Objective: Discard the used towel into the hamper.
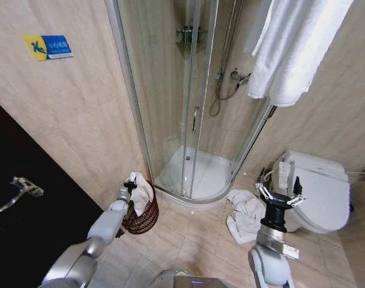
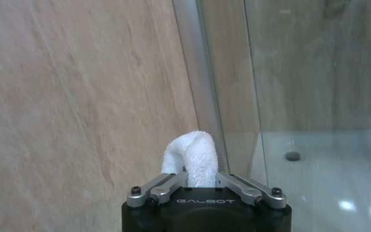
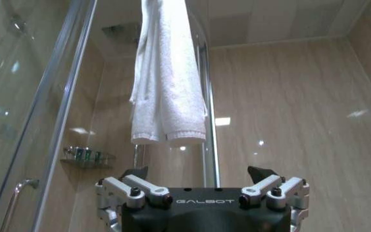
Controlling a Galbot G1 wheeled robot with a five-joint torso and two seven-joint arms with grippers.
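While the left gripper (image 1: 132, 185) hangs just above the hamper (image 1: 141, 217), its fingers are clamped on the white towel (image 1: 141, 191), which droops into the basket beside the shower enclosure (image 1: 188, 102). Raised near the toilet (image 1: 317, 189), the right gripper (image 1: 280, 195) holds its fingers apart, with another towel (image 1: 245, 215) crumpled on the floor.

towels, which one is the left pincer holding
The small white towel over the hamper, clamped in the left pincer; another lies crumpled on the floor, a third hangs overhead.
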